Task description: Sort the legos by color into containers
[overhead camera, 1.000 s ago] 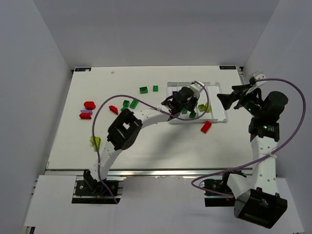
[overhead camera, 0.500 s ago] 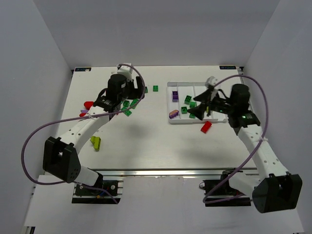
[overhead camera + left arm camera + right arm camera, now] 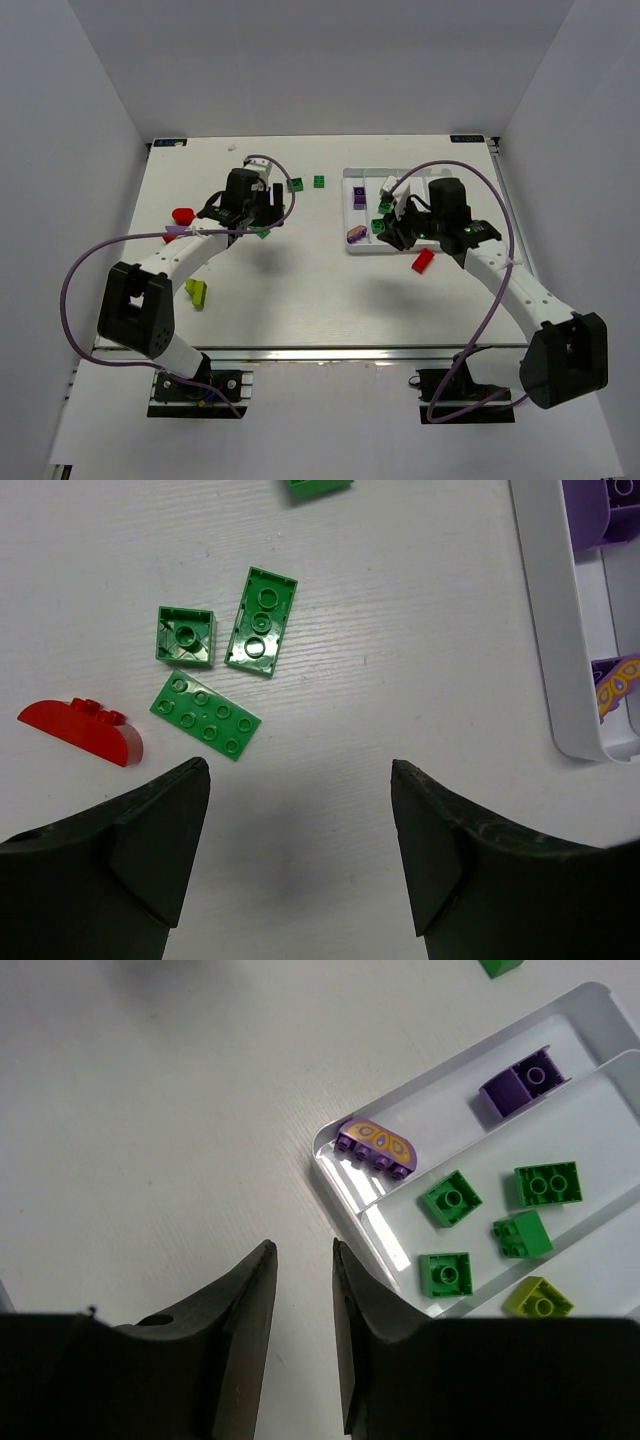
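My left gripper (image 3: 248, 208) (image 3: 298, 770) hovers open and empty over the table left of the tray. Just ahead of its fingers lie three green legos (image 3: 262, 621) (image 3: 186, 637) (image 3: 205, 715) and a red arched one (image 3: 80, 732). My right gripper (image 3: 392, 226) (image 3: 303, 1248) hangs over the table beside the near-left corner of the white tray (image 3: 322, 1156) (image 3: 352, 172), its jaws a narrow gap apart and empty. The first container holds a purple arched brick (image 3: 375, 1147) and a purple brick (image 3: 520, 1085). The second holds several green ones (image 3: 450, 1198), and a yellow-green one (image 3: 538, 1298) lies beyond.
Loose on the table: a red brick (image 3: 423, 260) near the tray's front, two green bricks (image 3: 295, 184) (image 3: 319, 181) at the back, red (image 3: 182, 215) and purple (image 3: 175, 233) pieces at far left, and a yellow-green brick (image 3: 197, 291) toward the front left.
My left arm swung from the tray to the green bricks on the left and opened, leaving the purple arched brick in the tray. My right arm moved in over the tray's corner and its jaws narrowed.
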